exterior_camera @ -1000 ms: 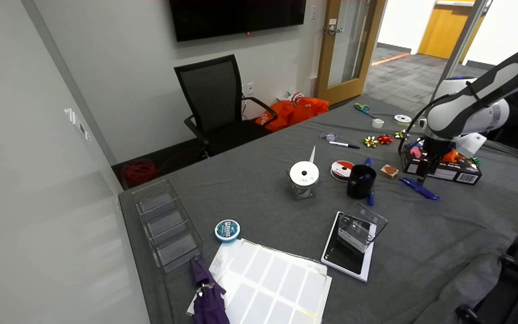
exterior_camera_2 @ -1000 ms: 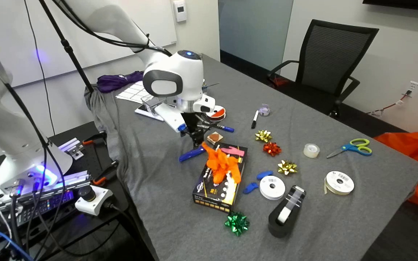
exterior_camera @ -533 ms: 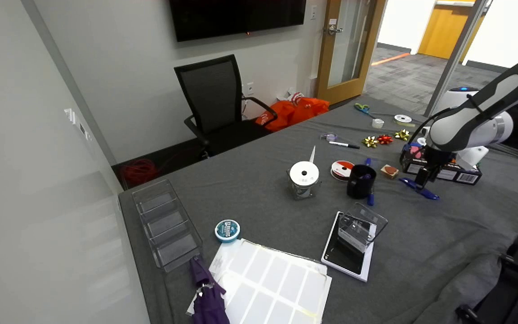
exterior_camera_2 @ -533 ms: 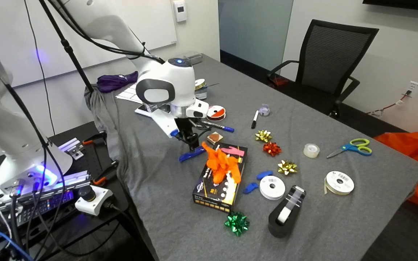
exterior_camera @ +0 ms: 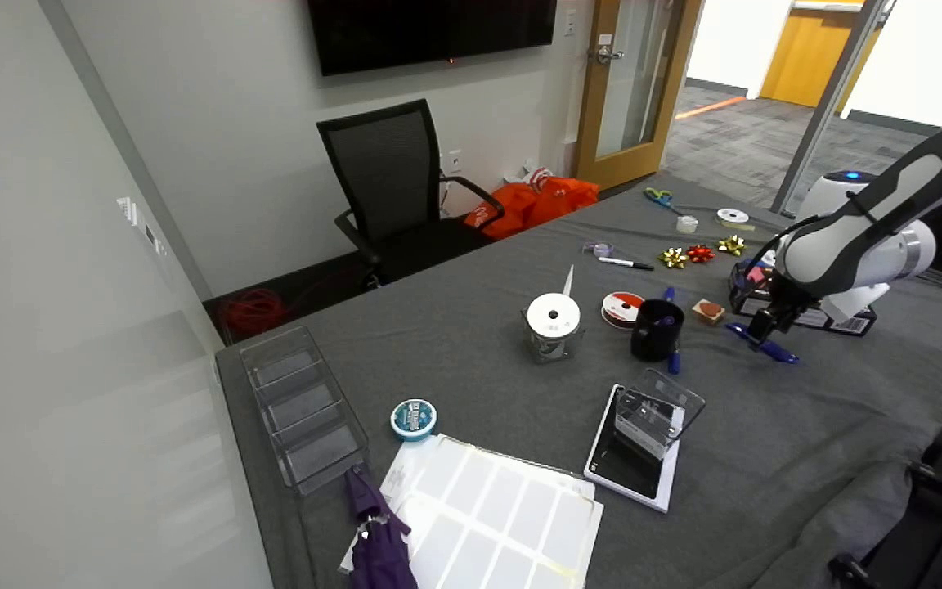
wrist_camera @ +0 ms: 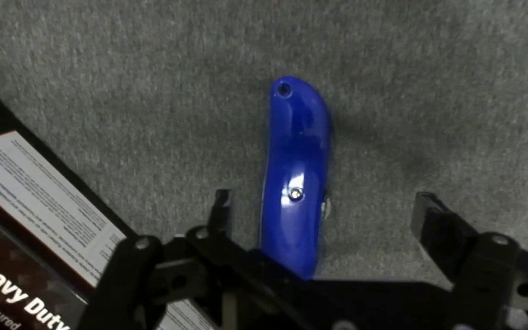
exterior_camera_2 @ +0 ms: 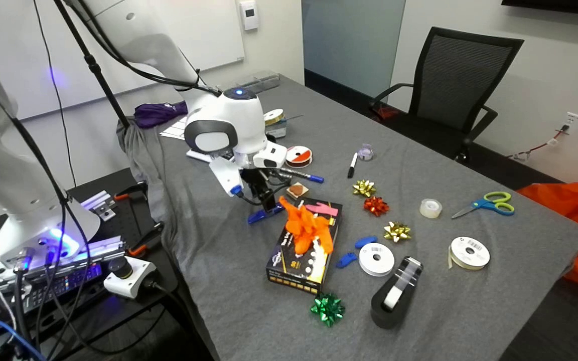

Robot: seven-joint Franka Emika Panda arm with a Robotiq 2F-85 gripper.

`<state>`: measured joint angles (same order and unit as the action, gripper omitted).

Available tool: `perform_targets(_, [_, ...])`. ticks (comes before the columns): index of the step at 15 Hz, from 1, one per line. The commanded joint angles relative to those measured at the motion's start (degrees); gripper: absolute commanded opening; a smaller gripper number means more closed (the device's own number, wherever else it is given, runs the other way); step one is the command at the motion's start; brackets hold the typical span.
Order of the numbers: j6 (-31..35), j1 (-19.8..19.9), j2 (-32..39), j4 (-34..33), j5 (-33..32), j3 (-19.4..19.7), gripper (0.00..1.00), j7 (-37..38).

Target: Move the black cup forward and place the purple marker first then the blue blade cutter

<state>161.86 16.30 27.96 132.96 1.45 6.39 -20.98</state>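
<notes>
The blue blade cutter lies on the grey cloth. My gripper stands open low over it, one finger on either side, with gaps on both sides. The cutter sits closer to the left finger in the wrist view, and its lower end is hidden by the gripper. In both exterior views the fingertips are right at the cutter. The black cup stands upright on the table, to the left of the gripper in an exterior view. A dark purple end shows in its mouth, possibly the purple marker; the rest is hidden.
A black glove box with orange gloves on top lies close beside the cutter. A small wooden stamp block, a ribbon spool and a blue-capped marker are near. A tablet with a clear holder lies in front of the cup in an exterior view.
My gripper has come down over the cutter and its wrist has tilted. The jaws have stayed open. The cutter, the cup and the other things have not moved.
</notes>
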Motion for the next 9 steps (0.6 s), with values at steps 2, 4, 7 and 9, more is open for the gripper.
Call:
perform_targets(2, [3.85, 0.11, 1.56, 0.61, -2.61, 0.86, 1.00, 3.06])
perform_targets(4, [4.37, 0.45, 1.87, 0.71, -2.91, 0.72, 0.73, 3.28])
perform_targets(7, [4.78, 0.78, 1.84, 0.88, -2.81, 0.44, 0.60, 3.14])
perform_targets(9, [4.83, 0.81, 1.81, 0.89, -2.75, 0.38, 0.45, 3.17])
